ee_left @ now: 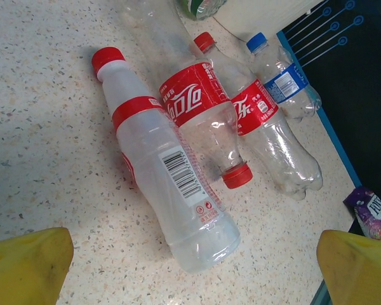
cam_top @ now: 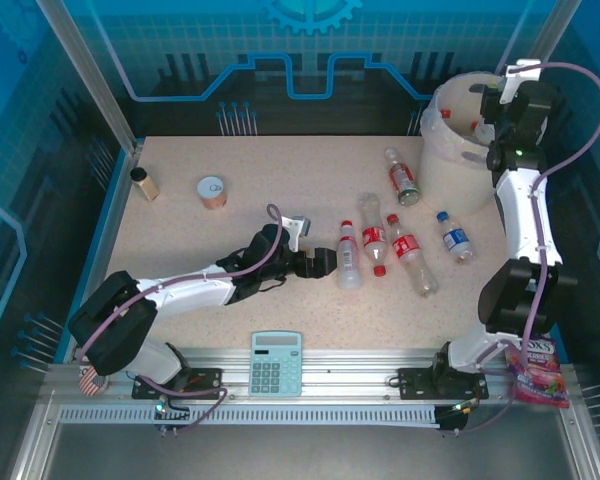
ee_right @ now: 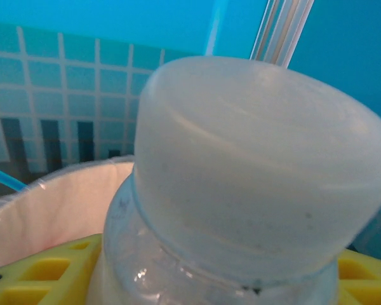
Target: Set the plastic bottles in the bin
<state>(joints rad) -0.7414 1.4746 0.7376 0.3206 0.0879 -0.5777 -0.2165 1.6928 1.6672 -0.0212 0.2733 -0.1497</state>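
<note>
Several plastic bottles lie at the table's middle right: a red-capped white-labelled one, two cola-labelled ones, a blue-labelled one and one near the bin. My left gripper is open just short of the white-labelled bottle's base, with nothing between its yellow fingers. My right gripper hangs over the cream bin, shut on a clear plastic bottle whose frosted end faces the camera.
A small brown jar and a tin can stand at the back left. A teal calculator lies on the front rail. A pink snack packet sits beside the right arm's base.
</note>
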